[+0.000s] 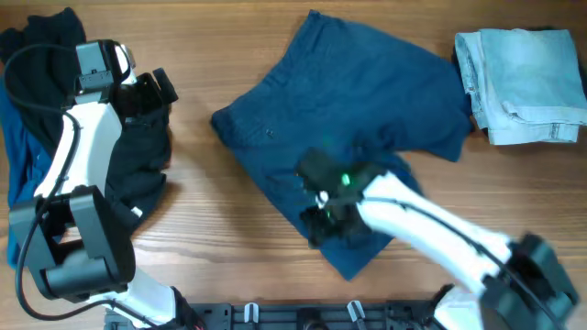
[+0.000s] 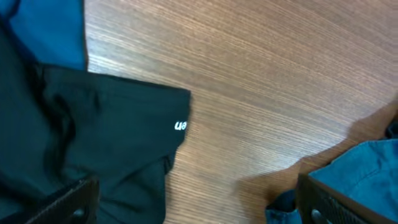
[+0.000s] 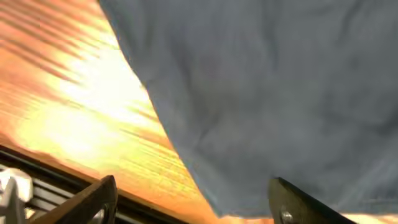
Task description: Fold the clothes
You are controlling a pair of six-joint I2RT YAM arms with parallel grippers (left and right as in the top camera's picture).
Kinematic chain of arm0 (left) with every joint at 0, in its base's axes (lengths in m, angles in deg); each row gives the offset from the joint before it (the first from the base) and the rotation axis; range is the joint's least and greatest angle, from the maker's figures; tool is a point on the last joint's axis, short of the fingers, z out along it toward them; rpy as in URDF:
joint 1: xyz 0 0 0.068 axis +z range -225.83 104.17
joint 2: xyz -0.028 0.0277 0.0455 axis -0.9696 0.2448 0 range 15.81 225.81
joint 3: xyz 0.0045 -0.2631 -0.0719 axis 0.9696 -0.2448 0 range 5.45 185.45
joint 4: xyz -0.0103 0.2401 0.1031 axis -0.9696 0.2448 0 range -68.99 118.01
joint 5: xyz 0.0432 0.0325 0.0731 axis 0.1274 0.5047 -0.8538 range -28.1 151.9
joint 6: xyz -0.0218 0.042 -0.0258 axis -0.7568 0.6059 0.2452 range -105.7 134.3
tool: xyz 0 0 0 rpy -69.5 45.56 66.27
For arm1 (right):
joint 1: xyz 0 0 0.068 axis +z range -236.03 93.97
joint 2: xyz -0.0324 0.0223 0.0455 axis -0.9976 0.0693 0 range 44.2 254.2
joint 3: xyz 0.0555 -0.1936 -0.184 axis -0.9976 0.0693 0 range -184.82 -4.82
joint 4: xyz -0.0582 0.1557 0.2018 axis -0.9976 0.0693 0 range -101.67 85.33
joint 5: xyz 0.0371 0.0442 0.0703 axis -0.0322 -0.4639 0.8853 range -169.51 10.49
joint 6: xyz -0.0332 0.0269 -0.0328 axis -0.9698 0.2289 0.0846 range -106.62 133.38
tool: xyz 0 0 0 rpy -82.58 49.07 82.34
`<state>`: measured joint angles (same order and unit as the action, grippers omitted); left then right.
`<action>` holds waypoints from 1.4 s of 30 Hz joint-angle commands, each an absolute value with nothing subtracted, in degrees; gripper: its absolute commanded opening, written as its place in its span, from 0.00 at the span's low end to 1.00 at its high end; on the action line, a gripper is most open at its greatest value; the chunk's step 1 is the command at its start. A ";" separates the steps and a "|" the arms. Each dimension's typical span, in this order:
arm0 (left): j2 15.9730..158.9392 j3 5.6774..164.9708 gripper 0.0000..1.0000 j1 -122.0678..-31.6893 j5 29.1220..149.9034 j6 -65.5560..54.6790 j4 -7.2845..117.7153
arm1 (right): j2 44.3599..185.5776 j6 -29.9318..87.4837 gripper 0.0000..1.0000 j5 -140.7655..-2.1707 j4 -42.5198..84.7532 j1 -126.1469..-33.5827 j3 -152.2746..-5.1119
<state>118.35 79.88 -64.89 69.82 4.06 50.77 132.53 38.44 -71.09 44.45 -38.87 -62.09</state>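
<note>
Dark navy-blue shorts (image 1: pixel 348 110) lie spread on the wooden table in the overhead view, waistband toward the left. My right gripper (image 1: pixel 319 213) hovers over their lower leg, open, with nothing between the fingers. In the right wrist view (image 3: pixel 193 205) the open fingers frame the cloth's corner (image 3: pixel 261 112). My left gripper (image 1: pixel 151 92) is over a black garment (image 1: pixel 138 156) at the left, open. In the left wrist view (image 2: pixel 196 208) the black cloth (image 2: pixel 93 143) lies under the left finger and blue cloth (image 2: pixel 360 168) by the right finger.
A folded pale light-blue denim piece (image 1: pixel 523 82) lies at the back right. A mid-blue cloth (image 1: pixel 18 165) lies under the black pile at the far left. A dark rail (image 1: pixel 303 316) runs along the table's front edge.
</note>
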 commanded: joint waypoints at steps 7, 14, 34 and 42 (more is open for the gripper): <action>121.52 80.56 0.97 -70.14 75.92 14.27 52.69 | 130.98 47.86 0.75 -69.66 32.67 -37.45 -46.68; 127.33 80.54 0.93 -74.46 74.98 17.30 53.70 | 130.98 49.58 0.70 -69.66 33.11 -37.45 -46.62; 129.28 80.45 0.04 -78.44 75.37 7.80 58.55 | 130.96 55.38 0.15 -65.23 27.93 -39.94 -43.67; 125.21 80.45 0.04 -71.77 76.53 -7.59 64.25 | 130.96 49.10 0.04 -61.21 28.01 -52.49 -45.24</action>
<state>128.43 79.95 -75.14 75.57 -1.17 62.53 130.61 53.63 -62.98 28.12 -48.95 -44.08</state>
